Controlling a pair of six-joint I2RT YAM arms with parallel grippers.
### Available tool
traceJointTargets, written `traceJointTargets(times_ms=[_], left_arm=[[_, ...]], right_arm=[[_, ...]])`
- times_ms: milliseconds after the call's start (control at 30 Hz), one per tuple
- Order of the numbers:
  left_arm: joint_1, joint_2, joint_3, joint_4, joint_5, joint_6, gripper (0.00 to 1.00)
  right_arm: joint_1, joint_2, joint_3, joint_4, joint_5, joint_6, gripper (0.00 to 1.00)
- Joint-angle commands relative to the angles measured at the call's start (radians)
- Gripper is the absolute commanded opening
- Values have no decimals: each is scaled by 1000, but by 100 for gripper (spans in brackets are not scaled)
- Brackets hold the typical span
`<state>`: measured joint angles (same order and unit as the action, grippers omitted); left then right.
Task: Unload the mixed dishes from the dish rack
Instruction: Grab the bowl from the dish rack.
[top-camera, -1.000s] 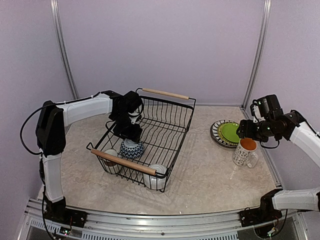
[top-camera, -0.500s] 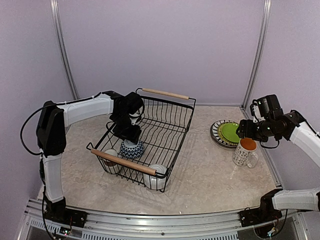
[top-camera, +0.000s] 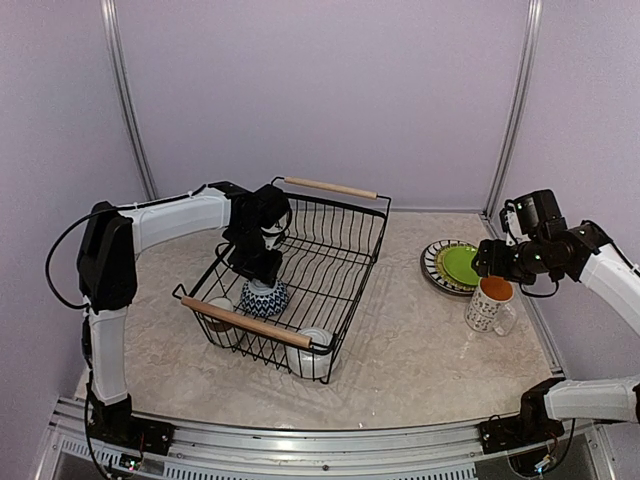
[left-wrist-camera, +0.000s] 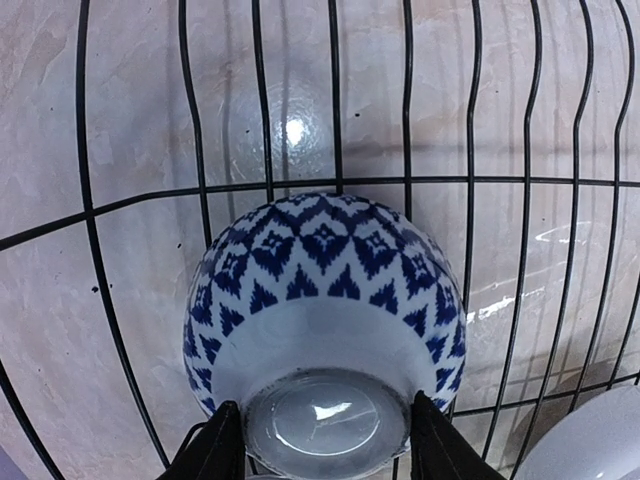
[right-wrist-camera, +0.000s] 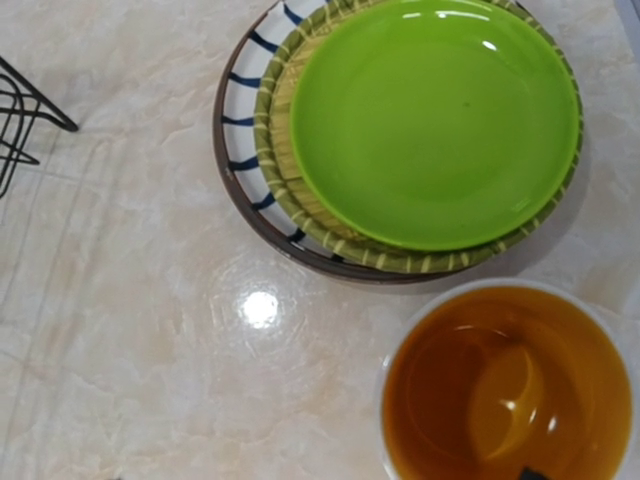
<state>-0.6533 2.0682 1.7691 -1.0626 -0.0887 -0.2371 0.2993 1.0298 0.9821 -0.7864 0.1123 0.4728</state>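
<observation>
The dish rack (top-camera: 330, 187), black wire with two wooden handles, stands left of centre. In it a white bowl with a blue pattern (top-camera: 264, 297) lies upside down. My left gripper (top-camera: 258, 268) reaches down into the rack over this bowl (left-wrist-camera: 325, 290). Its fingers (left-wrist-camera: 215, 450) are at both sides of the bowl's foot ring, and it is still closing on it. At the right stands the orange-lined mug (top-camera: 490, 305), with my right gripper (top-camera: 492, 260) open just above it. The mug (right-wrist-camera: 505, 385) fills the lower right of the right wrist view, next to the stacked plates (right-wrist-camera: 435, 120).
A small mug (top-camera: 222, 325) and a white dish (top-camera: 315, 352) sit in the rack's near corners behind the near handle (top-camera: 245, 323). The plate stack (top-camera: 455, 265), lime green on striped, lies by the right wall post (top-camera: 505, 150). Bare marble tabletop (top-camera: 400, 340) lies between rack and plates.
The left gripper's jaws have narrowed onto the bowl's foot. The right arm and all the dishes have stayed where they were.
</observation>
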Motion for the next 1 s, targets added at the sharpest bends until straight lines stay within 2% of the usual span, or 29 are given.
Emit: traceJointTargets(times_ms=[0, 233, 600, 800, 967], left_arm=[[-11, 14, 4, -12, -5, -4, 46], [-17, -13, 3, -7, -11, -8, 35], [-9, -151, -31, 58, 34, -35, 32], [45, -296, -108, 164, 188, -81, 31], [133, -420, -187, 294, 397, -156, 31]], right_arm=[[11, -25, -11, 4, -4, 11, 82], [11, -30, 14, -1, -9, 13, 82], [33, 3, 84, 70, -64, 35, 83], [90, 53, 111, 187, -108, 62, 83], [183, 150, 153, 335, -152, 93, 83]])
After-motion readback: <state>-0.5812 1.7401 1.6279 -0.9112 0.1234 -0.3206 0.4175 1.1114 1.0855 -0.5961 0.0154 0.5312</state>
